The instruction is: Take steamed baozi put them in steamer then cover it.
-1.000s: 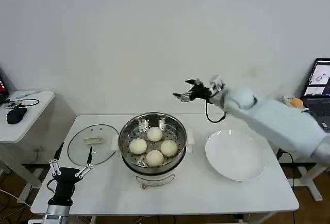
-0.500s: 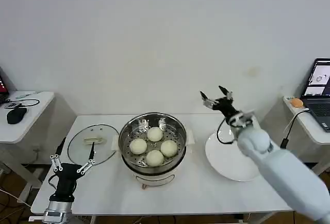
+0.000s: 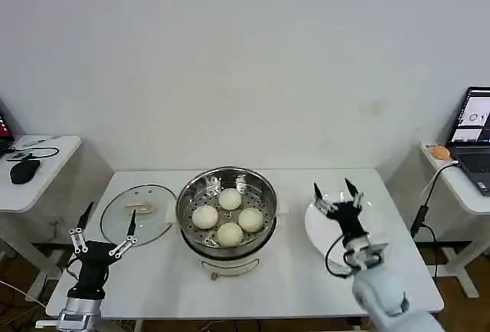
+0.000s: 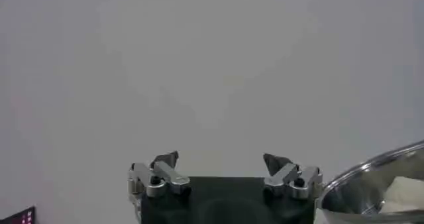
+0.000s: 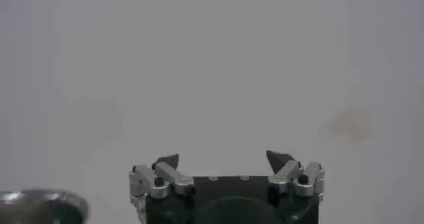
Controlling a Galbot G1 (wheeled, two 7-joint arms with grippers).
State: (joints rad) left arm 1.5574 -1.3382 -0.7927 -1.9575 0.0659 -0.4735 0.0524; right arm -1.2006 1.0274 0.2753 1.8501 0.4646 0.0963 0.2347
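All four buns (image 3: 228, 216) sit in my steamer (image 3: 227, 211), on the perforated tray inside it, clustered close together. The steamer stands at the middle of the desk (image 3: 291, 286), a little nearer the far edge than the near one. Its shiny rim also shows at the side of my left wrist view (image 4: 371, 189).

My right pincer (image 3: 335, 196) hangs over the white plate (image 3: 318, 229), which lies toward the desk's right edge. Its fingers point upward and stand wide apart, holding nothing. The steamer and the buns are to its left, near but clearly apart from it. In the right wrist view the same fingers (image 5: 165, 160) show spread against the plain wall.

My left pincer (image 3: 104, 234) hangs high over the desk's near left corner, fingers also spread and empty. The glass lid (image 3: 138, 213) lies flat on the desk just beyond it, beside the steamer on its left, so the steamer is not yet covered. The buns are off to the right of this pincer, past the lid. In the left wrist view my fingertips (image 4: 165, 159) stand parted.
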